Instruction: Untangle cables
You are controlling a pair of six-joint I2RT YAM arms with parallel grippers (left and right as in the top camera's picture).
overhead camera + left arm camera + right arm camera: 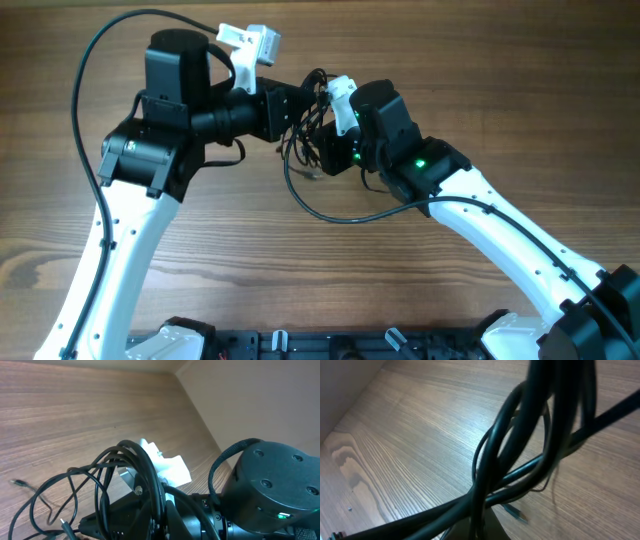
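The cables point(303, 150) are thin black cords bunched between my two grippers at the upper middle of the table, lifted off the wood. One loop point(325, 212) droops toward the front. My left gripper point(300, 108) comes in from the left, and in its wrist view its jaws point(160, 527) are shut on several strands point(145, 470). A small plug point(64, 524) dangles to the left of it. My right gripper point(326, 145) comes in from the right, close against the left one. In its wrist view it point(482, 532) is shut on strands point(495, 455) that cross the whole picture. Below them a plug end point(515, 511) hangs above the wood.
The wooden table point(480, 90) carries nothing else. The right arm's black body point(270, 485) and its white camera mount point(167, 470) sit directly in front of the left gripper. A thick arm cable point(85, 80) arcs at the far left. The arm bases point(300, 345) line the front edge.
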